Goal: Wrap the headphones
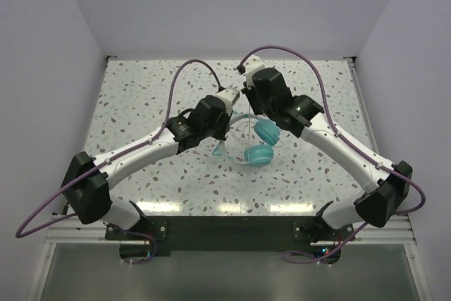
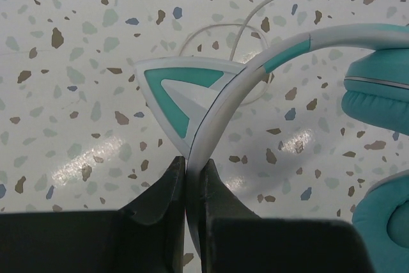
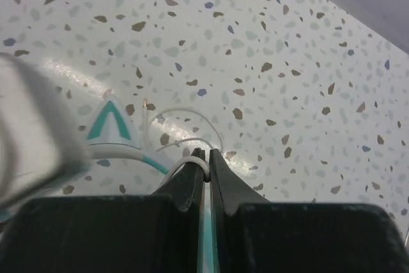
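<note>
The headphones (image 1: 258, 154) are held up over mid-table, two teal ear cups side by side and the pale headband arching left. My left gripper (image 1: 224, 137) is shut on the headband (image 2: 255, 71) just below a teal-and-white cat ear (image 2: 182, 97); an ear cup (image 2: 377, 97) sits to its right. My right gripper (image 1: 254, 119) is just above the headphones. In the right wrist view it (image 3: 206, 163) is shut on the thin pale cable (image 3: 185, 165), which curls over the left finger. A strip of teal headband shows in the gap behind the pinch. The rest of the cable lies in a loose loop (image 3: 192, 113) on the table beside the other cat ear (image 3: 108, 123).
The speckled table (image 1: 141, 96) is walled at the back and both sides. Thick purple robot cables (image 1: 184, 68) arch over each arm. A blurred white part of the left arm (image 3: 32, 132) fills the left of the right wrist view.
</note>
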